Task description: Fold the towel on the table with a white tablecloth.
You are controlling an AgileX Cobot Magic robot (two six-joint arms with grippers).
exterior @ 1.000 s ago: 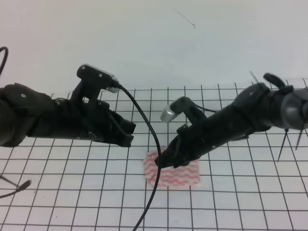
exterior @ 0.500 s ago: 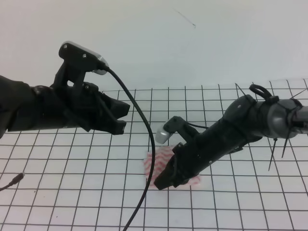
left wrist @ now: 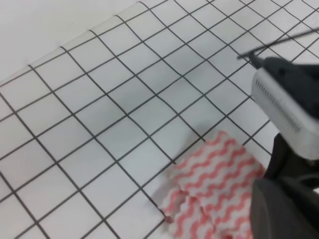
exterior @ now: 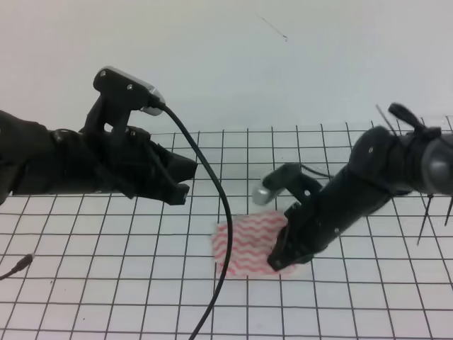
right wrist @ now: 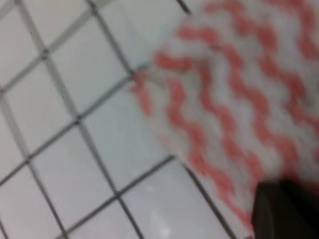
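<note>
Towel (exterior: 248, 244): lay flat near the middle of the counter (exterior: 106, 297), on the white gridded tablecloth (exterior: 368, 312), covering only a few squares.

Across the counter, nothing else but two dark arms. Reached in from the left and stopped short: left gripper (exterior: 185, 180), held above the cloth, up and to the left of the towel, well apart from it. Held nothing; whether its jaws stood open or closed, impossible to tell from the overhead view. Trailed from its camera, a black cable (exterior: 225, 234) that hung down in front of the towel's left edge.

Came in low from the right: right gripper (exterior: 279, 258), tip down at the towel's right side, apparently touching or just over that edge. In its own wrist view, only a dark blurred lump at the bottom corner against the striped cloth (right wrist: 239, 89); jaws' opening and any pinch on the fabric could not be made out.

From the left wrist view, towel (left wrist: 219, 184) looked compact, with a ragged, possibly layered near edge, so probably judged to be partly folded already.

Step in hand, at a guess: working the right edge, either pressing a fold flat or taking hold for another. Next called for: a sure pinch on that edge only, then a lift and carry over toward the left side, with the cable kept out of the cloth.
</note>
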